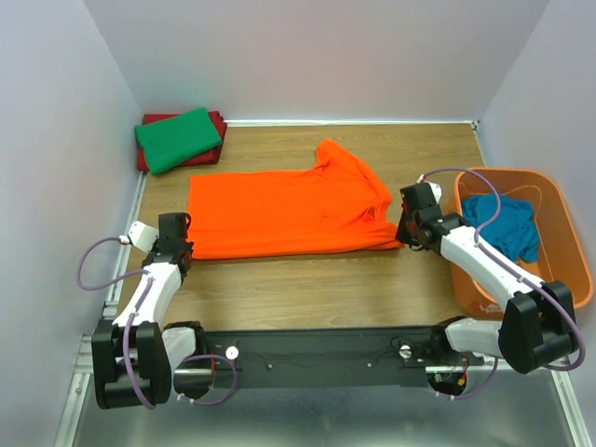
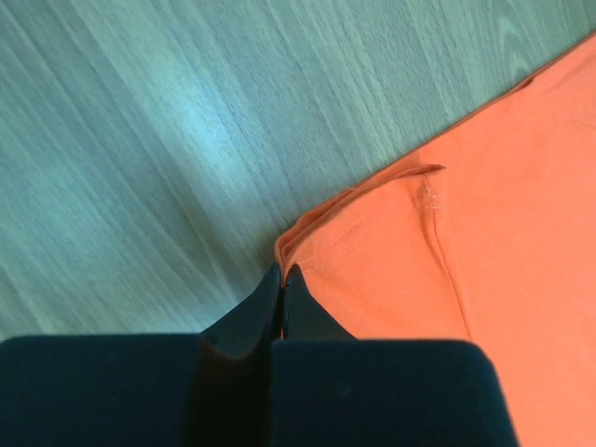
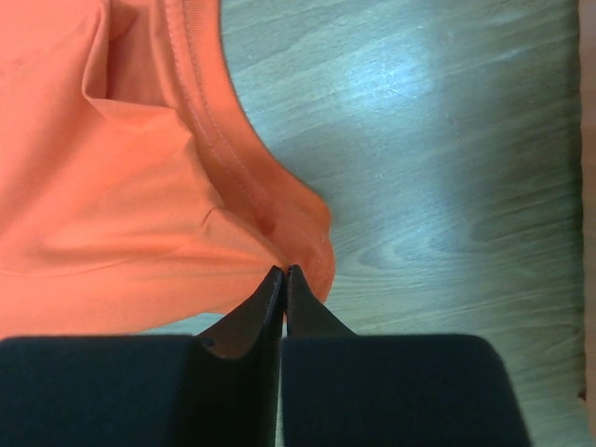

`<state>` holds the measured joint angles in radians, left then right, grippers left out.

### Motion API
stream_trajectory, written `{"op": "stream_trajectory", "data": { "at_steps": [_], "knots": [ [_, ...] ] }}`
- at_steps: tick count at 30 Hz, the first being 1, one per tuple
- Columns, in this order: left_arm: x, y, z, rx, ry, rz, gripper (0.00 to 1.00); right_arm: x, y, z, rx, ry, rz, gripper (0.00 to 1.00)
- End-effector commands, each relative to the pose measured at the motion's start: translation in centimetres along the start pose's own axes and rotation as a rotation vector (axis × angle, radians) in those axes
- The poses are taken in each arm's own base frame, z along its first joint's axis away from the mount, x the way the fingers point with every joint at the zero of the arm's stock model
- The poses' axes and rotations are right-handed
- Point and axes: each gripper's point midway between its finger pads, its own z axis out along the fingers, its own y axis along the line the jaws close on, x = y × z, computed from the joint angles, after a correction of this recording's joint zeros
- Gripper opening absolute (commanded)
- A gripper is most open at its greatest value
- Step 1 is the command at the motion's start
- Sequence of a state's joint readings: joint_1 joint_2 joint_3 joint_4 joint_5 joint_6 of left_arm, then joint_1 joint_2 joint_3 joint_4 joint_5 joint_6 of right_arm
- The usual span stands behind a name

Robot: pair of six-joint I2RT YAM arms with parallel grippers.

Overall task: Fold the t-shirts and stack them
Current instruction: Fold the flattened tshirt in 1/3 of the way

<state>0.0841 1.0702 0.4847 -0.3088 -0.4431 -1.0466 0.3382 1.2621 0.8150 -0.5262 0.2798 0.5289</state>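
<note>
The bright orange t-shirt [image 1: 289, 209] lies folded in half lengthwise across the middle of the table. My left gripper [image 1: 182, 250] is shut on its near left hem corner [image 2: 307, 244]. My right gripper [image 1: 406, 233] is shut on its near right corner by the collar [image 3: 298, 237]. A folded green t-shirt [image 1: 177, 138] lies on a folded dark red t-shirt [image 1: 218, 121] at the back left. A crumpled teal blue t-shirt [image 1: 506, 223] lies in the orange basket.
The rigid orange plastic basket [image 1: 570, 251] stands at the right edge of the table, just right of my right arm. White walls close in the table on the left, back and right.
</note>
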Motion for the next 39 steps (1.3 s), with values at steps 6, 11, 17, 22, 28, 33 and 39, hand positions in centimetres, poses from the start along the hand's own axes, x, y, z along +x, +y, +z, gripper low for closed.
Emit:
{"op": "stream_trajectory", "data": {
  "at_steps": [6,11,17,22,28,33,39],
  "knots": [
    [-1.0,1.3,-0.9,-0.022,-0.053,-0.033,0.06,1.6,-0.5,-0.9,-0.016,0.047,0.028,0.41],
    [-1.8,1.0,-1.6,-0.012,-0.066,-0.035,0.41,0.9,0.7,-2.1,-0.089,0.03,0.046,0.57],
    [-5.7,-0.7,-4.0,0.028,-0.168,-0.053,0.5,-0.6,4.0,-2.6,-0.203,0.035,0.051,0.54],
    [-8.6,-4.3,-6.4,0.149,-0.208,-0.018,0.47,-1.4,8.5,-1.9,-0.334,0.001,0.089,0.51],
    [-5.3,-9.1,-6.5,0.331,-0.1,0.051,0.43,0.0,11.3,1.1,-0.363,0.019,0.159,0.51],
    [0.2,-12.1,-6.7,0.394,-0.007,0.135,0.43,1.6,10.3,3.4,-0.309,0.021,0.236,0.52],
    [5.0,-11.7,-5.6,0.413,0.099,0.154,0.43,4.5,7.6,4.8,-0.214,0.039,0.345,0.59]
  ]
}}
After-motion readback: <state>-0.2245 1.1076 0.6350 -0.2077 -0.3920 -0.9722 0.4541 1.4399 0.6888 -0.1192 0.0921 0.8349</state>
